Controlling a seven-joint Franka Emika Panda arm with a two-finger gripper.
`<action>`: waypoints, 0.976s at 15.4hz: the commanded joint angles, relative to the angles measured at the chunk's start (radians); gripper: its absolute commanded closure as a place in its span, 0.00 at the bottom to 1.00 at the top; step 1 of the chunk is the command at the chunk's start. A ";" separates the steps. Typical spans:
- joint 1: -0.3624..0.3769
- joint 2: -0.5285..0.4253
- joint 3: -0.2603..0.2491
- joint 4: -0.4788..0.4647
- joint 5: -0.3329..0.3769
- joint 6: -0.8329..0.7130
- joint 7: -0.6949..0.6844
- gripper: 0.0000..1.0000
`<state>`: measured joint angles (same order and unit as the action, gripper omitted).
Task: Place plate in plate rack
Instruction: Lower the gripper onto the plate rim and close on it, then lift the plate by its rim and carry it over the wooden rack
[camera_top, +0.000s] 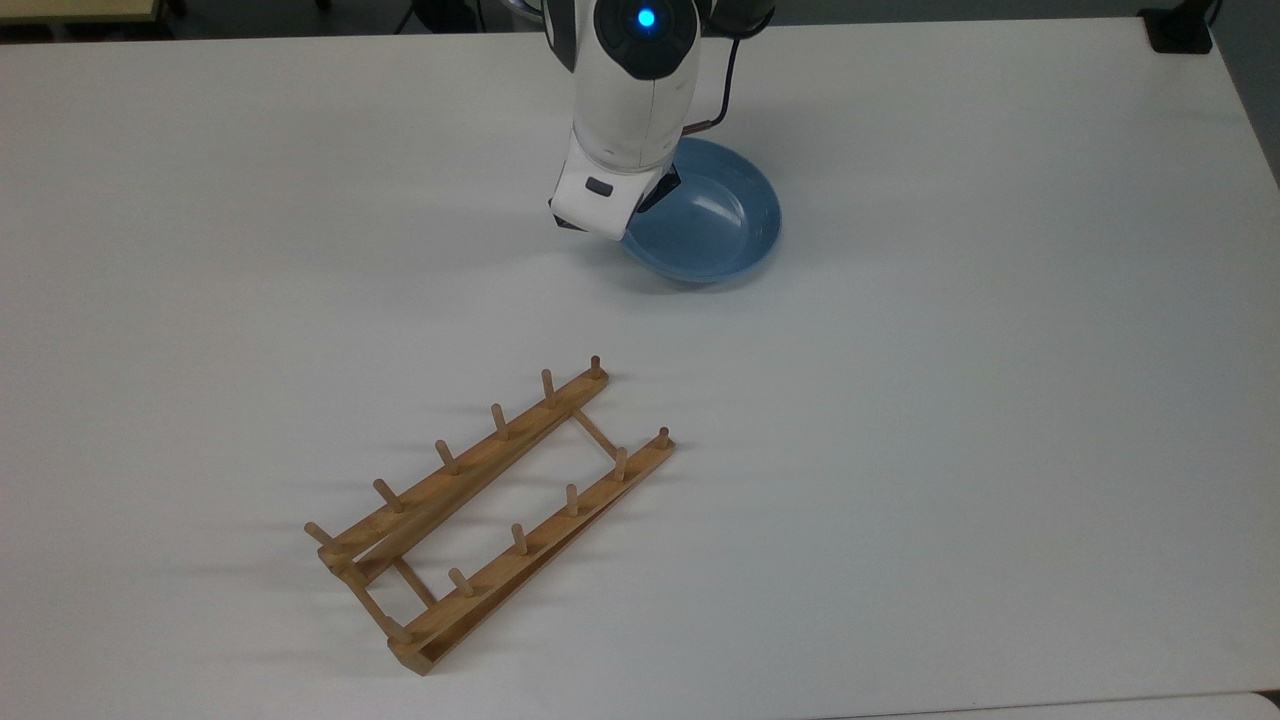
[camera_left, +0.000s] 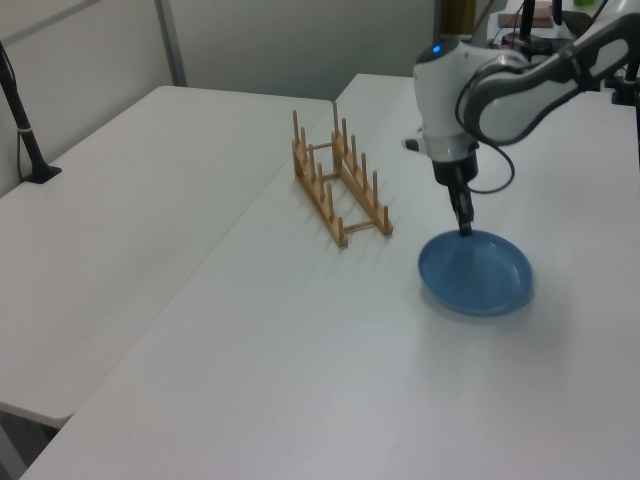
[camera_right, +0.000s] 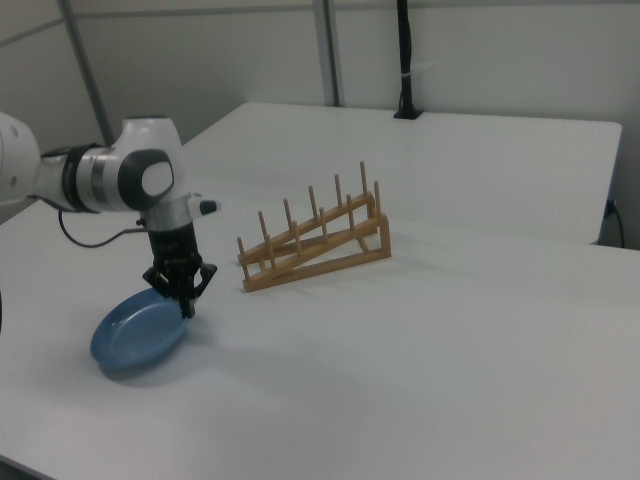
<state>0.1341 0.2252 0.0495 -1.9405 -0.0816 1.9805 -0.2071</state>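
Gripper (camera_right: 186, 303) clamped on the rim of the plate (camera_right: 135, 335), fingers pointing down, arm body directly above. Plate (camera_top: 705, 225) tilted: gripped edge raised off the table (camera_top: 950, 400), opposite edge lower and close to the surface, as seen in the right view. Grip point in the left view (camera_left: 465, 228) at the plate's far rim, nearest the plate rack (camera_left: 338, 180). Plate (camera_left: 474, 273) well apart from the rack, with bare white tabletop between the two.

Plate rack (camera_top: 480, 510) flat on the table, lying diagonally in the top view, one end toward the top view's lower left, other end pointing up and right toward the plate. Two rails, upright pegs along each, slots between pegs unoccupied. Rack (camera_right: 315, 240) higher at one end in the right view, pegs rising above the rails.

Open tabletop on every side of the rack. Table edge running along the bottom of the top view, below the rack. Seam between two tabletops visible in the left view, beside the rack.
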 joint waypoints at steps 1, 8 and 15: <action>-0.004 -0.001 -0.007 0.058 -0.009 -0.046 0.025 1.00; -0.010 -0.033 -0.014 0.230 0.000 -0.150 0.058 1.00; -0.027 -0.041 -0.037 0.379 -0.092 -0.076 0.303 1.00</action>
<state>0.1123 0.1861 0.0240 -1.6037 -0.1311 1.8700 -0.0230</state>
